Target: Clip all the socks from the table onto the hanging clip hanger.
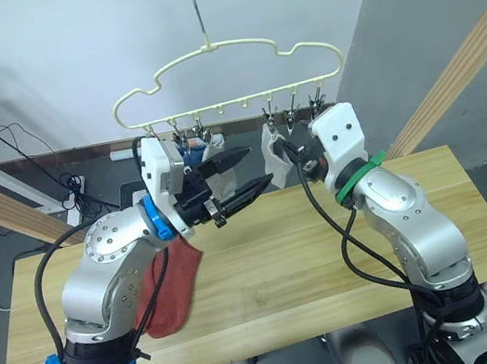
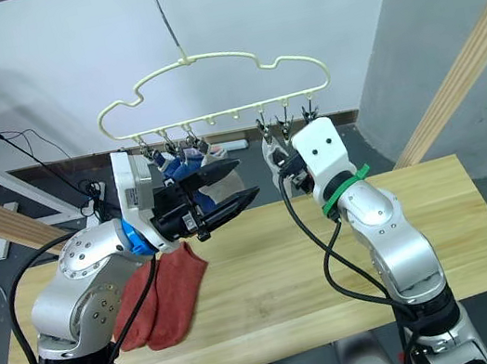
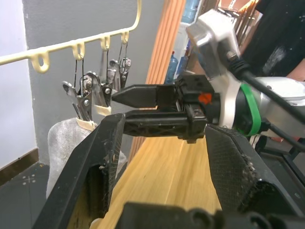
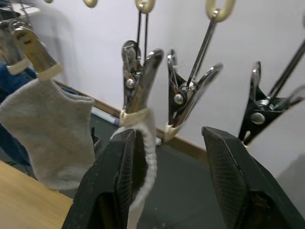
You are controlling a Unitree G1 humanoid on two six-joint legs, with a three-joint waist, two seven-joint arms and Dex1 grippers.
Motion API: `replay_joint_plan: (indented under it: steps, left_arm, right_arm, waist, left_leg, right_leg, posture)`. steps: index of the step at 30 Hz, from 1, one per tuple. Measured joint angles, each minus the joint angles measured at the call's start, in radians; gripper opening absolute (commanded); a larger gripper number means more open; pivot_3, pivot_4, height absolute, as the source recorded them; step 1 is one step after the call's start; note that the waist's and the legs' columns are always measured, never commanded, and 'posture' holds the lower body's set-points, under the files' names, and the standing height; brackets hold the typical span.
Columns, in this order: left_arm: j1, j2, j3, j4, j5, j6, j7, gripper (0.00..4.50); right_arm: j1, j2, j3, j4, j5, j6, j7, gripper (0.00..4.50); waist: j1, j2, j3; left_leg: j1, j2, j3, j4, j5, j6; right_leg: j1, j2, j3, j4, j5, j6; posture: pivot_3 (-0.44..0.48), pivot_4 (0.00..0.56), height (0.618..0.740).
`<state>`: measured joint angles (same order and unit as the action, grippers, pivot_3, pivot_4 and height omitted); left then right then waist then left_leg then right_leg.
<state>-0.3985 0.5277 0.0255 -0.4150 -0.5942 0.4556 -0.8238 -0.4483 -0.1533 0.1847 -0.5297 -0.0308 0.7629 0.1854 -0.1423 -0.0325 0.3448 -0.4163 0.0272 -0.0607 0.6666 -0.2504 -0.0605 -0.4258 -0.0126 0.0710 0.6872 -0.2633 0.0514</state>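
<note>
Both grippers up at the clip hanger (image 1: 225, 77)

The right gripper (image 4: 167, 167) is open and holds nothing; a clipped grey sock (image 4: 143, 157) touches one finger. The left gripper (image 1: 238, 178) is open, empty. Two red socks (image 2: 164, 295) lie on the table (image 1: 333, 260).

**No readable text in view**

No lettering, label, brand mark, number or sign could be read in any of the pictures. The clip hanger (image 1: 225, 77), the socks, the bench (image 1: 269, 272) and the arms' casings carried no writing that could be made out. Bottles behind the right arm in the left wrist view were too blurred for any label to be read.
</note>
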Motion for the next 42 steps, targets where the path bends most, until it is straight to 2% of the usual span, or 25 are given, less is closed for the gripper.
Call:
replay_joint_plan:
  steps: [20, 42]
  left_arm:
    - [-0.018, 0.000, -0.001, 0.024, 0.001, 0.001, -0.016, 2.94]
    - [-0.018, 0.000, -0.012, 0.025, 0.004, 0.000, -0.021, 2.94]
  right_arm:
    - [-0.083, 0.105, -0.006, 0.099, -0.033, -0.034, -0.099, 2.33]
    - [-0.106, 0.260, -0.056, 0.075, -0.027, 0.042, -0.196, 2.33]
  waist:
    - [-0.001, 0.000, 0.000]
    - [-0.003, 0.000, 0.000]
  left_leg:
    - [0.000, 0.000, -0.001, 0.000, 0.001, 0.000]
    - [0.000, 0.000, -0.001, 0.000, 0.001, 0.000]
  right_leg:
    - [0.000, 0.000, 0.000, 0.002, 0.000, 0.000]
    - [0.000, 0.000, 0.000, 0.002, 0.000, 0.000]
  posture:
    - [-0.226, 0.270, 0.737]
    - [-0.232, 0.266, 0.737]
